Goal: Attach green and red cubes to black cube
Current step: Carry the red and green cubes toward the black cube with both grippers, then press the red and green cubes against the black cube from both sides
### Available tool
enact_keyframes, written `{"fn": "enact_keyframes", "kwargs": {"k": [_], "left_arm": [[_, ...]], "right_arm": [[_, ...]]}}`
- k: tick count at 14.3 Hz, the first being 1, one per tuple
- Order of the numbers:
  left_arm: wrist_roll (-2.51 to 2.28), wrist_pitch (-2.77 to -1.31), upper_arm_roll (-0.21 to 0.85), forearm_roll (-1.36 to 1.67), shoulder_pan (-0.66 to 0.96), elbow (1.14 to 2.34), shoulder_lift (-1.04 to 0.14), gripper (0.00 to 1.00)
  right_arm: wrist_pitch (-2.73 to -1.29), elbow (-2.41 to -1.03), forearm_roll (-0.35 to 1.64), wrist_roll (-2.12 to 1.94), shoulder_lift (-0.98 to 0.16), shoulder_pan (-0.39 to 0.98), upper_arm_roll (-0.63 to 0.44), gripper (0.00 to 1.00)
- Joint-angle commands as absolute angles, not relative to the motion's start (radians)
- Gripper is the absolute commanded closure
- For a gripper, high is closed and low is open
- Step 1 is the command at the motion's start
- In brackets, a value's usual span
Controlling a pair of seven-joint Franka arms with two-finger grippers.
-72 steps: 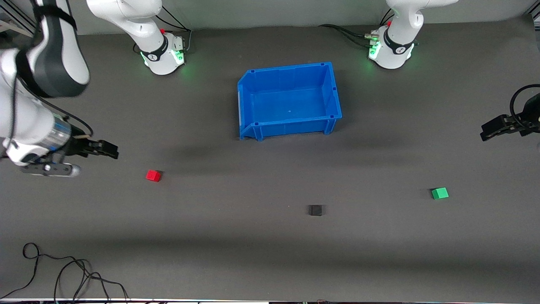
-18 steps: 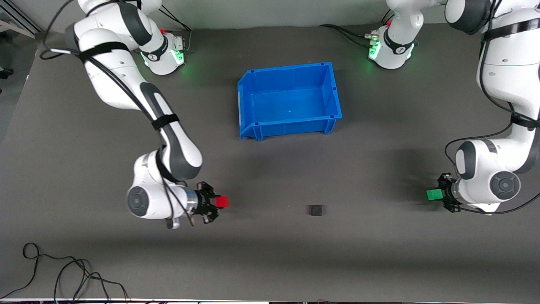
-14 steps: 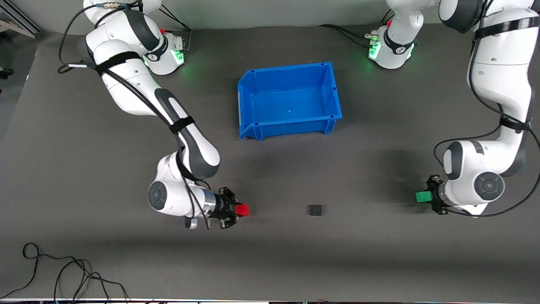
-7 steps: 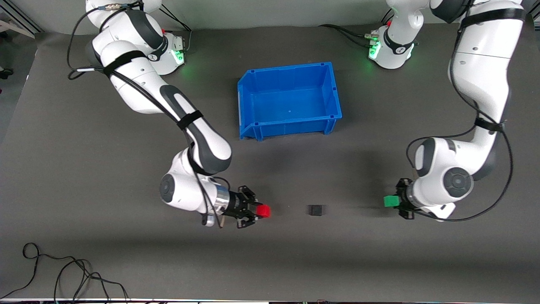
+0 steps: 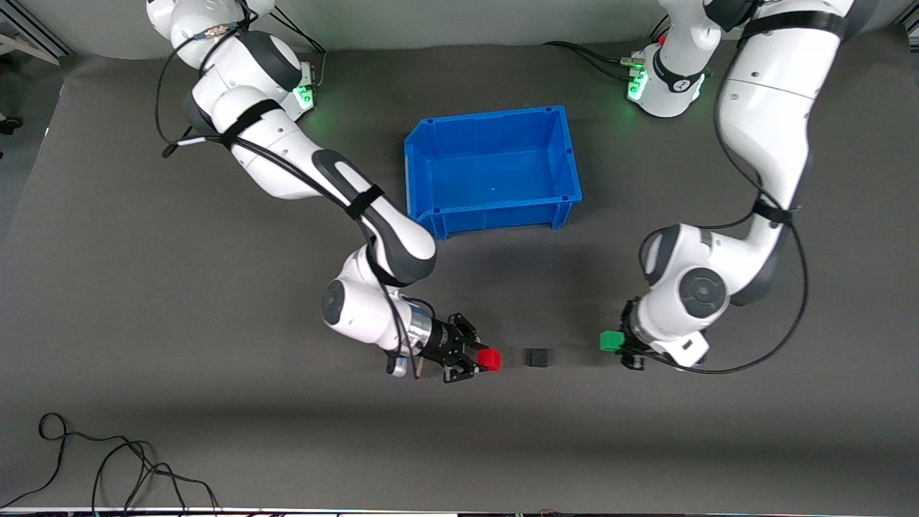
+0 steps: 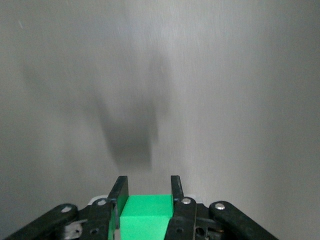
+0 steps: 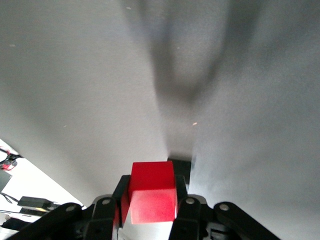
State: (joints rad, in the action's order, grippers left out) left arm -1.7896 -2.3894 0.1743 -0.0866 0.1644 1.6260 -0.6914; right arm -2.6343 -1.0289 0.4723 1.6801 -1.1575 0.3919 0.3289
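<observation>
The black cube sits on the grey mat, nearer the front camera than the blue bin. My right gripper is shut on the red cube and holds it low, close beside the black cube on the right arm's side, with a small gap. The red cube fills the jaws in the right wrist view, where a dark edge of the black cube shows just past it. My left gripper is shut on the green cube, apart from the black cube on the left arm's side. The green cube shows between the jaws in the left wrist view.
The blue bin stands open in the middle of the table, toward the robots' bases. Loose black cables lie at the table's front edge at the right arm's end.
Both arms have carried their cubes inward toward the black cube. The red cube has come close to it; the green cube has moved closer but stays farther off. The black cube has not moved.
</observation>
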Motion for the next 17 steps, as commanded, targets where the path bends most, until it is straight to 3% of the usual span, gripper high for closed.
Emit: {"fn": "enact_keyframes", "kwargs": {"k": [1, 7, 17], "left_arm": [[-1.819, -2.424, 0.160, -0.077, 0.209, 1.565, -0.742, 1.00], [-1.821, -2.470, 0.160, -0.087, 0.236, 1.399, -0.886, 1.00], [-1.821, -2.507, 0.155, -0.092, 0.275, 1.382, -0.930, 1.00]], "right_arm": [[-2.678, -0.944, 0.491, 1.697, -1.225, 0.423, 0.330, 0.89], [-2.735, -0.925, 0.492, 1.695, -1.265, 0.454, 0.334, 0.89], [-2.749, -0.920, 0.492, 1.697, -1.285, 0.457, 0.347, 0.89]]}}
